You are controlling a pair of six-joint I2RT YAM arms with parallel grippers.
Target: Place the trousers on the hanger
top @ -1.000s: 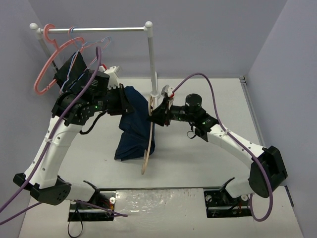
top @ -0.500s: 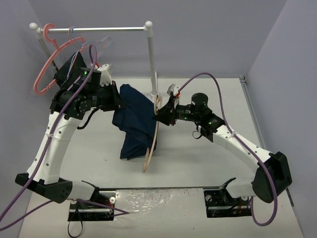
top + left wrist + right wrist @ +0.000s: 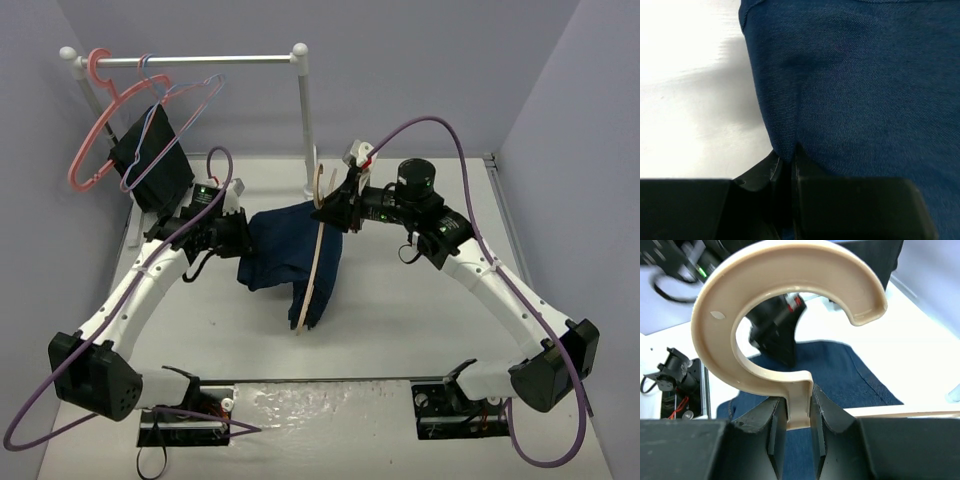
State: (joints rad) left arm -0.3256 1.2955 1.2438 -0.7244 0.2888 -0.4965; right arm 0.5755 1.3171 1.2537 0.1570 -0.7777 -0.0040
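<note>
The dark blue trousers [image 3: 288, 252] hang bunched above the table between both arms. My left gripper [image 3: 236, 240] is shut on their left edge; in the left wrist view the denim [image 3: 865, 90] fills the centre and right and a fold is pinched in the gripper [image 3: 791, 165]. The tan hanger [image 3: 317, 262] stands on edge across the trousers, with cloth on both sides of it. My right gripper [image 3: 332, 212] is shut on its neck. In the right wrist view the gripper [image 3: 799, 415] clamps the stem below the tan hook [image 3: 735, 305], with the trousers [image 3: 850, 385] behind.
A white clothes rack [image 3: 302, 120] stands at the back. On its bar hang a pink hanger [image 3: 92, 135], thin wire hangers [image 3: 190, 100] and a black cloth [image 3: 152, 165]. Grey walls close in on the left, back and right.
</note>
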